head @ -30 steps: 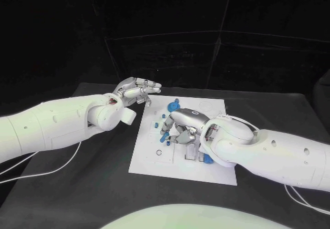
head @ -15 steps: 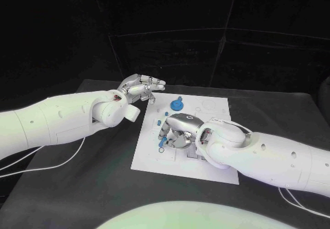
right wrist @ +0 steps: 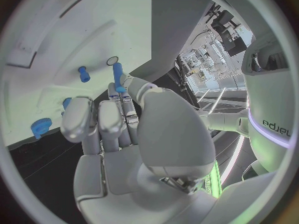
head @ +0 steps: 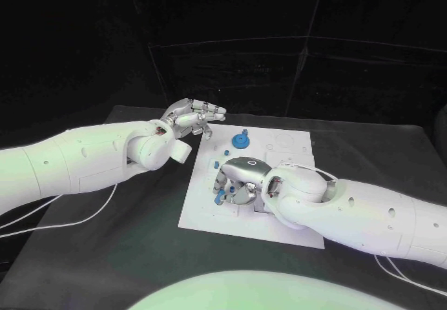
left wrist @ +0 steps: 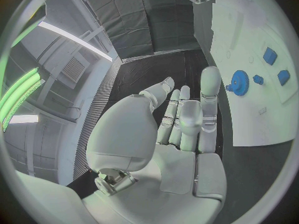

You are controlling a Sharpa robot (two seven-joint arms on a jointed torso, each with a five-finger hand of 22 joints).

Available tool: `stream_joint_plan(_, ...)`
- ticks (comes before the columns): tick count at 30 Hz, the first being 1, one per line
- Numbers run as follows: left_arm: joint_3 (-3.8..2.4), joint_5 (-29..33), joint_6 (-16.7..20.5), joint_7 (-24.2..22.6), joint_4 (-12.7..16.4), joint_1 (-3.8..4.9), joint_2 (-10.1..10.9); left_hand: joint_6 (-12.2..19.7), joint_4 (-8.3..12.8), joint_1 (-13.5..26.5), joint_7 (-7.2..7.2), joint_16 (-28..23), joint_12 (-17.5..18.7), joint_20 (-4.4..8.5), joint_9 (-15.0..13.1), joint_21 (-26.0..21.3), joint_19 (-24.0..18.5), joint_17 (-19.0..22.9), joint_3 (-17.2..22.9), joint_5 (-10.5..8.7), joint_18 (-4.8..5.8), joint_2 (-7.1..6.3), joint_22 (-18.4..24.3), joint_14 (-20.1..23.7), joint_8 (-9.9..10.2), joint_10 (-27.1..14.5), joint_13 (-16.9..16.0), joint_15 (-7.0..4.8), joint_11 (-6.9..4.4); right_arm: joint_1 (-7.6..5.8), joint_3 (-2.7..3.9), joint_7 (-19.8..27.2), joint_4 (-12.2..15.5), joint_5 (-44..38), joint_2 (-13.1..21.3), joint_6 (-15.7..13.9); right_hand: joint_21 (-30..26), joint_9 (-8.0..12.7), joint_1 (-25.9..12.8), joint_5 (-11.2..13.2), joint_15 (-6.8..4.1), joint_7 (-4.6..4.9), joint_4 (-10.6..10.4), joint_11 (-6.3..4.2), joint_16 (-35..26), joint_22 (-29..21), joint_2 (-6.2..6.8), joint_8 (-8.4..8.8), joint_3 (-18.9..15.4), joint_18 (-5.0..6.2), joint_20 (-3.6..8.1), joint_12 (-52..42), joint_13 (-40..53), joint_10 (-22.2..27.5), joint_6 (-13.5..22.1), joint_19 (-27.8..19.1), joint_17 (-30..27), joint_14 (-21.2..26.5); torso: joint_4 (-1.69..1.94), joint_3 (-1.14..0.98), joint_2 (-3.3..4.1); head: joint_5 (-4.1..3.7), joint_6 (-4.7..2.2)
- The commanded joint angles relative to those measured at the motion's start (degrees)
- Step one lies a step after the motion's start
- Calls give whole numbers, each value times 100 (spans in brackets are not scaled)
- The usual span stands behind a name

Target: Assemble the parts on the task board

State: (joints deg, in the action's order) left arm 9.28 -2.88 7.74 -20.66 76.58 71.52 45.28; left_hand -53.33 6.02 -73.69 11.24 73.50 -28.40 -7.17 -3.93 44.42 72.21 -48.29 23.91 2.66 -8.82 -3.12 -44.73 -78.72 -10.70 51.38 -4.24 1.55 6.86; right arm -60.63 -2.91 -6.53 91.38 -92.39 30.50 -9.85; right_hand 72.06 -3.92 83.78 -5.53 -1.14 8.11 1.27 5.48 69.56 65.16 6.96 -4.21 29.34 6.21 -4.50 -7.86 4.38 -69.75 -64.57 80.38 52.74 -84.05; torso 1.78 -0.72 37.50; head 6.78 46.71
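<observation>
Comparing with a second ago, I see my right hand [head: 240, 181] has slid toward the near-left part of the task board [head: 289, 229] and now sits low over its middle. In the right wrist view the fingers are curled round a long blue peg [right wrist: 117, 76], its tip close to a small round hole [right wrist: 112, 60] in the board — so I read this as an insertion under way, the peg held and nearly lined up, though I cannot tell whether the tip already touches the rim. A short blue pin [right wrist: 83, 73] stands just beside that spot, and a blue gear [right wrist: 40, 126] lies near the board's edge.

My left hand [head: 191, 119] has stayed off the board's far-left corner; it hovers there with fingers loosely spread and nothing in them. From its wrist camera I see the same blue gear [left wrist: 239, 79] on the board with blue blocks [left wrist: 269, 55] beyond it — still waiting.
</observation>
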Motion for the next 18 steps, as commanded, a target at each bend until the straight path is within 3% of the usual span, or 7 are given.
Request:
stream_joint_plan(1, -5, 20, -25, -42, -4, 9, -12, 25, 16, 14, 4, -3, -30, -6, 6, -20, -45, 3, -28, 17, -109, -17, 5, 23, -1, -42, 7, 16, 16, -4, -1, -54, -4, -198, -17, 219, 31, 3, -1, -26, -9, 16, -4, -170, 34, 5, -67, 31, 44, -89, -8, -16, 8, -175, 12, 23, -1, -36, -10, 0, -5, 2, 10)
stream_joint_plan(18, -5, 20, -42, -30, -23, 8, -26, 25, 16, 14, 4, -3, -30, -6, 6, -20, -45, 3, -28, 17, -109, -17, 5, 23, -1, -42, 7, 16, 16, 15, -4, -453, 10, -678, -52, 264, 36, 0, -18, -31, -7, 16, 7, -169, 37, 11, -93, 28, 68, -90, -10, -14, 11, -175, 9, 19, 0, -34, -1, 2, -2, -12, 24)
